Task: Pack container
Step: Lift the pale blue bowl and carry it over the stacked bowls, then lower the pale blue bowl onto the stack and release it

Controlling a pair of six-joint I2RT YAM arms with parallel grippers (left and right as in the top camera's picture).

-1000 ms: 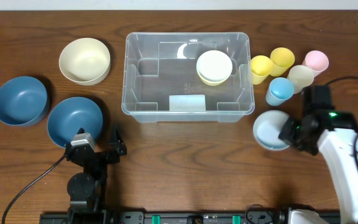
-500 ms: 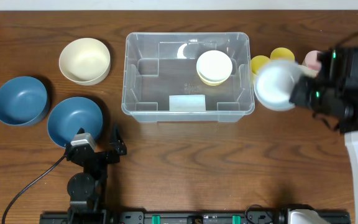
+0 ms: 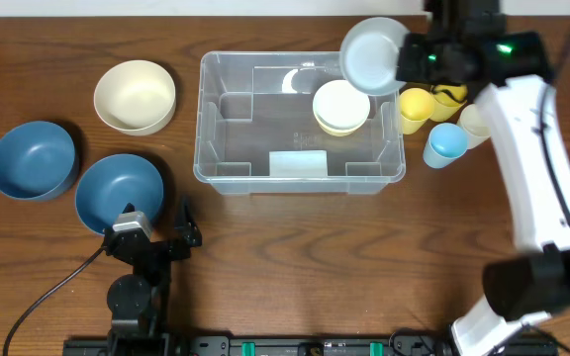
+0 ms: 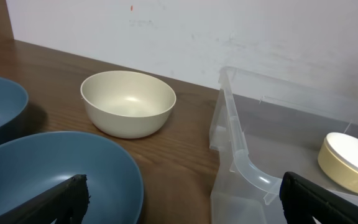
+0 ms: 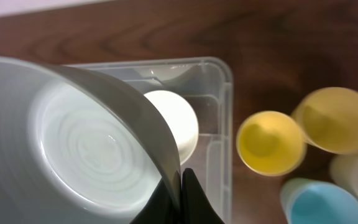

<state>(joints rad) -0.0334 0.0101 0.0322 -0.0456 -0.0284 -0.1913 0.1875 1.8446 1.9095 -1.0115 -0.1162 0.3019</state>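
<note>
R gripper (image 3: 402, 59) is pinching the pale bowl (image 3: 372, 54) by its rim, clenched on the edge so the bowl is sticking out sideways from the fingers, prob. so it can go down w/o the gripper dipping deep inside. It's hovering over the back-right corner of the container (image 3: 204, 148), which is sitting mid-table. A packed bowl (image 3: 341, 107) is lying inside almost right below, so I reckon the pale one is meant to nest on it. Cups (image 3: 416, 105) are crowding just beside the container's right wall, under the arm; that wall & rim are what needs clearing. L gripper (image 3: 158, 225) is idling w/ jaws spread near the blue bowls (image 3: 33, 160); a cream bowl (image 3: 135, 96) is sitting left of the container.
</note>
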